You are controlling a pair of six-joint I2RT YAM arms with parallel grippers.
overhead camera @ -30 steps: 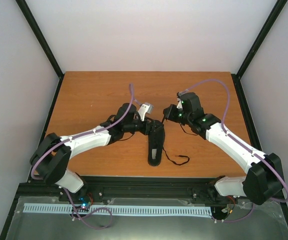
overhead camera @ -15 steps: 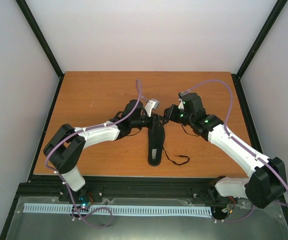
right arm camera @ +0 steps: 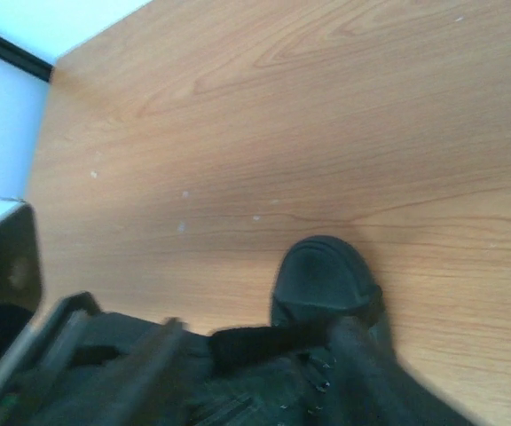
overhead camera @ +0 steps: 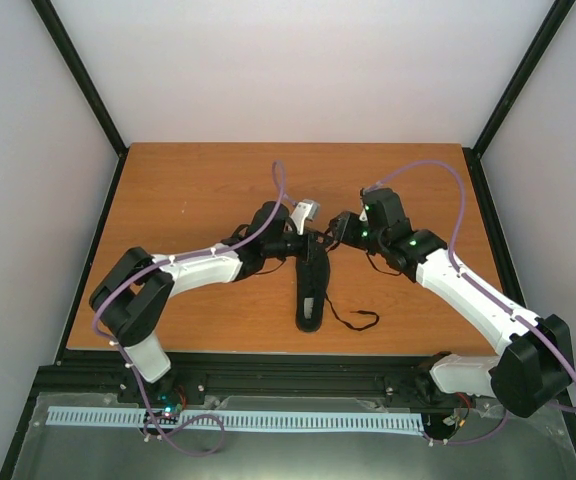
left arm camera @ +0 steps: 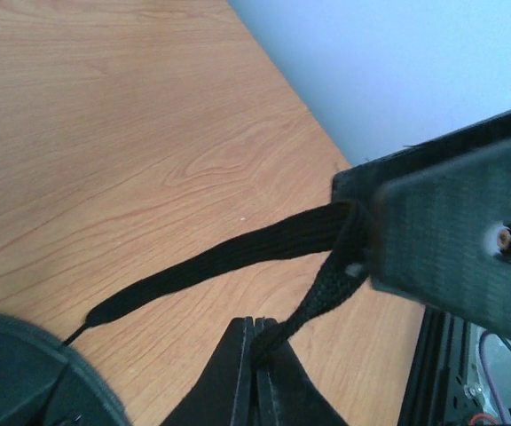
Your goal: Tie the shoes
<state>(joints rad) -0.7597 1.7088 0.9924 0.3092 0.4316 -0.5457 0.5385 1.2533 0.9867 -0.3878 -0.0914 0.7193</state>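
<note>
1. Black all over, the low-top shoe (overhead camera: pixel 310 285) lay on the bench (overhead camera: pixel 188 200) near its middle, lengthwise from far to near, between the two arms.
2. The bench was smooth orange-brown wood with wavy grain, edged by a black frame.
3. A flat woven lace (left arm camera: pixel 238 253), ribbed in texture, rose from the shoe to the right tool (overhead camera: pixel 333 232), bent round the edge of that tool's dark, finely grained finger, and came back down as a narrower, twisted strand.
4. The left tool (left arm camera: pixel 255 342) was clenched on that returning strand, its two thin black fingers pressed flat together with the lace pinched at their tips.
5. The right tool hung just beside the far end of the shoe; in its own blurred wrist view its jaws stood parted, released, with a dark strip of lace lying across the gap.
6. Past those jaws, the shoe's rounded matt toe cap (right arm camera: pixel 326 275) rested on the wood.
7. A second thin lace end (overhead camera: pixel 353 320) trailed on the bench to the right of the shoe in a loose curl.
</note>
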